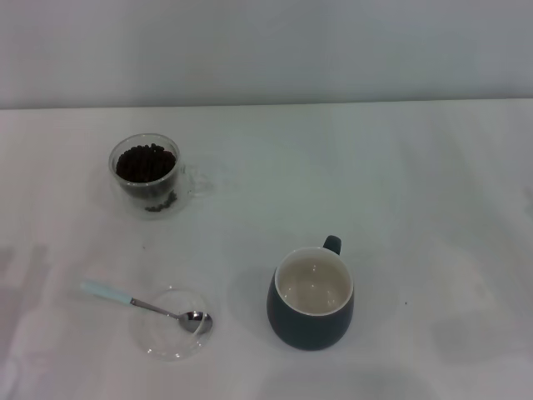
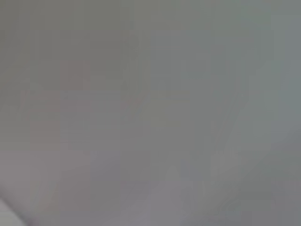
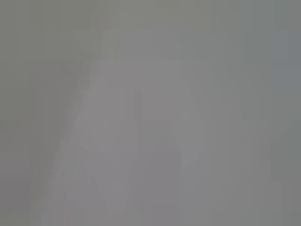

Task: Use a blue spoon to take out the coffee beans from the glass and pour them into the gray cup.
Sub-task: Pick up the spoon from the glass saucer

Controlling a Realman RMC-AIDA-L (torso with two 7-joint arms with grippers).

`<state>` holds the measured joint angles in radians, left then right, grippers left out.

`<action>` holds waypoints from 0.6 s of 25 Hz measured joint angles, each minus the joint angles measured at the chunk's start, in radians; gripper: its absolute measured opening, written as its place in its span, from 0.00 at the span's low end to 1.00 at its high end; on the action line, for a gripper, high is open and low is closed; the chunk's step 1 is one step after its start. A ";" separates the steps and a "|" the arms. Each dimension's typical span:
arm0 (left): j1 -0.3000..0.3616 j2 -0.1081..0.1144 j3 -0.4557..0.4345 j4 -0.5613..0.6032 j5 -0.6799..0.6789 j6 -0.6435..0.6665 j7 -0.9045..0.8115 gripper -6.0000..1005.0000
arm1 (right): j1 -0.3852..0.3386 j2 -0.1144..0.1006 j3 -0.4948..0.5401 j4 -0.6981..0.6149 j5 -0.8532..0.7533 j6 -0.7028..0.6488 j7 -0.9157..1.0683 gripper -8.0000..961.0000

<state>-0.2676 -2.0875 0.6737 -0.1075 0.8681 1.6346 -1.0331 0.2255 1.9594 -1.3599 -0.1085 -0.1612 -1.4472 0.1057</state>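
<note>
In the head view the glass [image 1: 148,175] stands at the back left of the white table, its clear handle pointing right, with dark coffee beans [image 1: 145,162] inside. The blue spoon [image 1: 146,303] lies at the front left, its pale handle on the table and its metal bowl resting in a flat clear saucer [image 1: 173,333]. The gray cup [image 1: 311,297] stands at the front centre, cream-white inside and holding nothing, its handle toward the back. Neither gripper shows in any view; both wrist views show only a plain grey blur.
The white table [image 1: 416,192] runs back to a pale wall. Faint shadows lie at the front left and front right edges.
</note>
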 joint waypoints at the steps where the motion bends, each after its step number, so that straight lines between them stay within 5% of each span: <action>1: 0.001 0.000 0.004 -0.021 0.027 0.010 -0.071 0.68 | 0.000 -0.004 0.028 -0.013 0.000 0.001 -0.001 0.77; 15: 0.032 0.003 0.105 -0.098 0.039 -0.023 -0.421 0.68 | 0.031 -0.033 0.135 -0.066 -0.008 0.019 -0.018 0.77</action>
<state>-0.2357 -2.0848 0.7786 -0.2051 0.9071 1.6113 -1.4537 0.2562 1.9264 -1.2254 -0.1740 -0.1689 -1.4282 0.0882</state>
